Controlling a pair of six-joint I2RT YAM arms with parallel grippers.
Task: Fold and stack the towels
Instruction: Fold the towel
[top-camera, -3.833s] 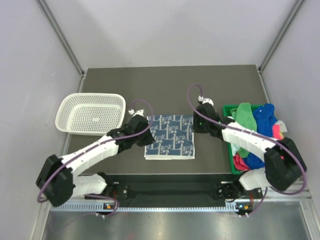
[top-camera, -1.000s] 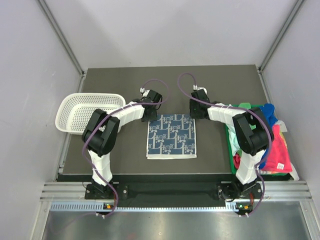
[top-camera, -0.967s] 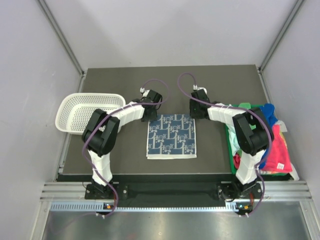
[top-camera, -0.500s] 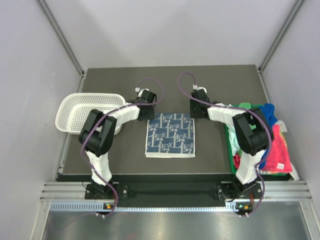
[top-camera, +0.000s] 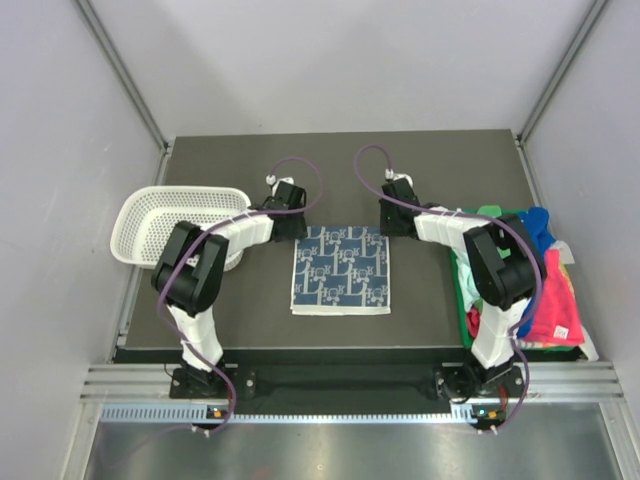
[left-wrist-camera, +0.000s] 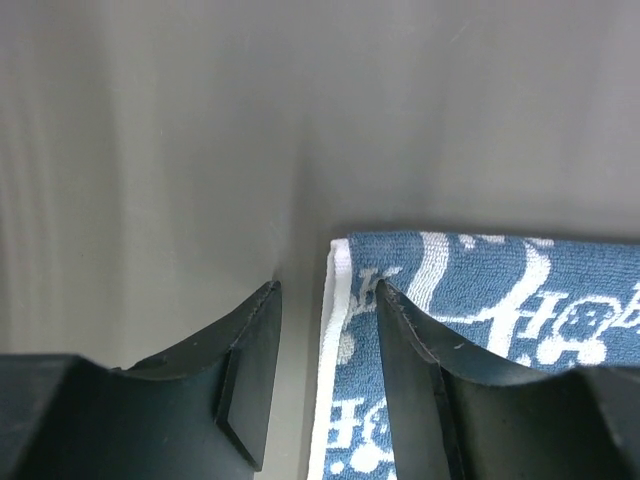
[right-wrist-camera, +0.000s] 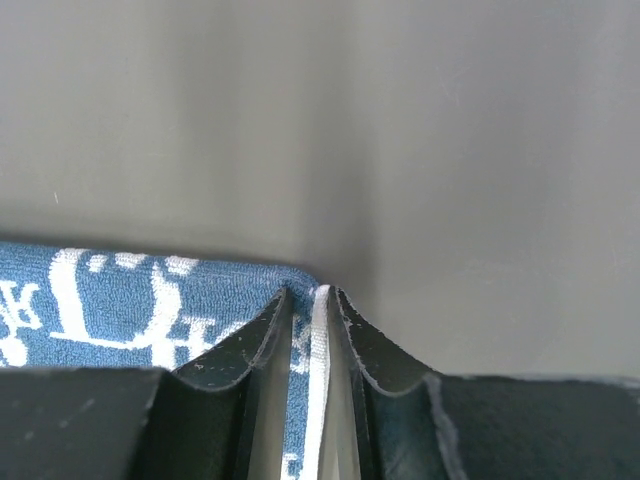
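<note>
A blue-and-white patterned towel (top-camera: 340, 268) lies flat in the middle of the dark table. My left gripper (top-camera: 293, 229) is at its far left corner. In the left wrist view the jaws (left-wrist-camera: 325, 292) stand open, astride the towel's white edge (left-wrist-camera: 340, 300). My right gripper (top-camera: 388, 230) is at the far right corner. In the right wrist view it (right-wrist-camera: 312, 296) is slightly open, astride the towel's white hem (right-wrist-camera: 318, 330). More towels, green (top-camera: 490, 222), royal blue (top-camera: 530, 228) and pink (top-camera: 555, 305), are heaped at the right.
A white mesh basket (top-camera: 170, 225) stands at the left, close beside my left arm. A green plastic bin (top-camera: 462, 290) holding the heaped towels stands at the table's right edge. Bare dark table (top-camera: 340, 165) lies behind the towel.
My left gripper has shifted a little to the left along the towel's far edge, and the towel's left side has moved slightly left with it. The right gripper has stayed at its corner.
</note>
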